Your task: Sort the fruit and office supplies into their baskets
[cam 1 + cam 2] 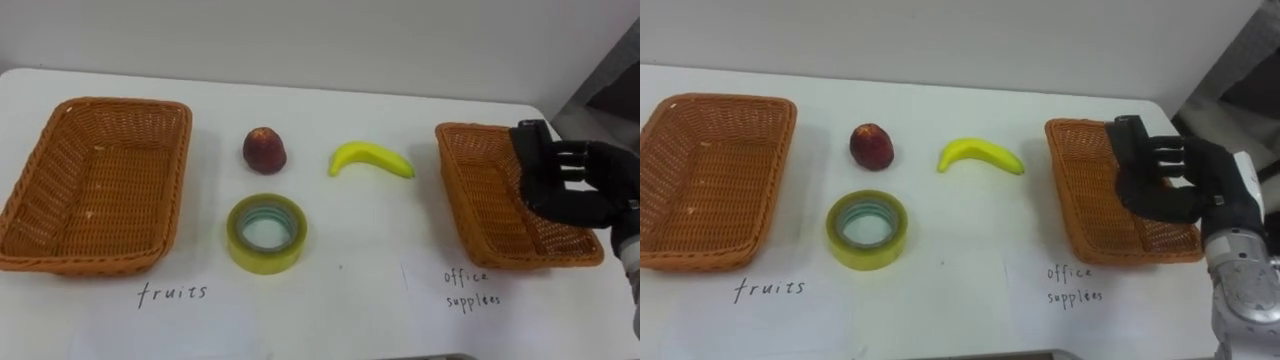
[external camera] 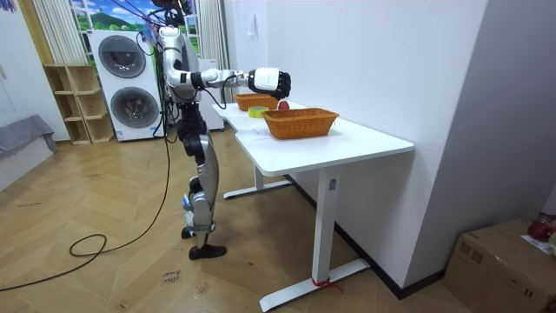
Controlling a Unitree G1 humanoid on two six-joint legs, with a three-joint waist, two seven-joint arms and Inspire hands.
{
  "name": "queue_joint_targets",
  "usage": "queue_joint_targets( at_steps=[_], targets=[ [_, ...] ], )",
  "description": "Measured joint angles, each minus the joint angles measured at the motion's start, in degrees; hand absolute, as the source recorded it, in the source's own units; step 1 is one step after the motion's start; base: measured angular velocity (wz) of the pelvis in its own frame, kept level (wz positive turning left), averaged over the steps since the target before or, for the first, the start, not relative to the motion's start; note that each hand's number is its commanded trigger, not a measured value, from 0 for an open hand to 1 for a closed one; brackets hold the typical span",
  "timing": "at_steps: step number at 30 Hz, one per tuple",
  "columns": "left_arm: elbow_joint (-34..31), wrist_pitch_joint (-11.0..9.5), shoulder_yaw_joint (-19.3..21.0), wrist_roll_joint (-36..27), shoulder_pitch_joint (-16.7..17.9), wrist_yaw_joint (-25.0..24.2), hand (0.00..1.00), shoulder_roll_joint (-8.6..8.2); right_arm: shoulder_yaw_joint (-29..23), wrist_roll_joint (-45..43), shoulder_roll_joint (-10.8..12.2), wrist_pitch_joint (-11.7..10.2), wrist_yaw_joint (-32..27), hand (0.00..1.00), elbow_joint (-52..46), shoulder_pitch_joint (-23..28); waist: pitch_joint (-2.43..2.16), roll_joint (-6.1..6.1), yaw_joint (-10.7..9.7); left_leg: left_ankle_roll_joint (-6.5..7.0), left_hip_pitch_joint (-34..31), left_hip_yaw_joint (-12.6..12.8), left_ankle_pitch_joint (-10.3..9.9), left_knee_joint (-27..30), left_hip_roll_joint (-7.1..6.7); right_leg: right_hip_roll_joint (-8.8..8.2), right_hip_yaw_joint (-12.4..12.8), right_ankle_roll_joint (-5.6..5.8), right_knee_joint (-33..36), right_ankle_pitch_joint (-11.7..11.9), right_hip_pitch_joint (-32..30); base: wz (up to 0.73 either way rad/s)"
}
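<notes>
My right hand hovers over the right-hand wicker basket, which has "office supplies" written on the table in front of it. Its fingers are curled round a small black object that sticks out at the top of the hand. A red apple, a yellow banana and a yellow-green roll of tape lie on the white table between the baskets. The left-hand wicker basket, marked "fruits", has nothing in it. In the room view I stand at the table's long side with the right hand held out over it.
The white table runs to a wall at the back, and its right edge lies just past the office basket. Washing machines and a shelf stand behind me in the room view. A cardboard box sits on the floor.
</notes>
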Motion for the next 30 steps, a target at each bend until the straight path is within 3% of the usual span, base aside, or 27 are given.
queue_joint_targets(
  at_steps=[12, 13, 14, 30],
  targets=[
    [0.0, 0.8, 0.0, 0.0, -0.3, 0.0, 0.0, 0.3, 0.0, -2.9, 0.0, 1.0, 3.4, 1.0, 0.0, 0.1, -0.28, -0.4, -0.1, -0.01, -0.1, 0.1, 0.0, -0.1, 0.03, 0.1, 0.7, -0.02, 0.0, 0.0, -0.1, 0.0],
    [0.0, 0.9, 0.0, 0.0, -0.3, 0.0, 0.0, 0.37, 0.0, -3.2, 0.0, 1.2, 3.7, 0.78, 0.0, 0.2, -0.26, -0.38, -0.1, -0.01, 0.0, 0.1, 0.0, 0.0, 0.03, 0.1, 0.7, -0.02, 0.0, 0.0, -0.1, 0.0],
    [0.0, 0.9, 0.0, -0.1, -0.3, 0.1, 0.0, 0.46, 0.1, -3.5, 0.0, 1.4, 3.8, 0.02, 0.0, 0.2, -0.27, -0.4, -0.1, -0.01, 0.0, 0.1, 0.0, 0.0, 0.03, 0.11, 0.8, -0.03, 0.0, 0.0, -0.1, 0.0],
    [0.0, 1.2, 0.0, -0.1, -0.4, 1.1, 0.0, 0.7, 1.0, -4.6, 0.0, 2.2, 4.4, 0.0, 0.1, 0.4, -0.08, -0.76, -0.1, -0.01, 0.0, 0.1, 0.0, 0.0, 0.03, 0.1, 0.8, -0.06, 0.0, 0.0, 0.0, 0.0]
  ],
)
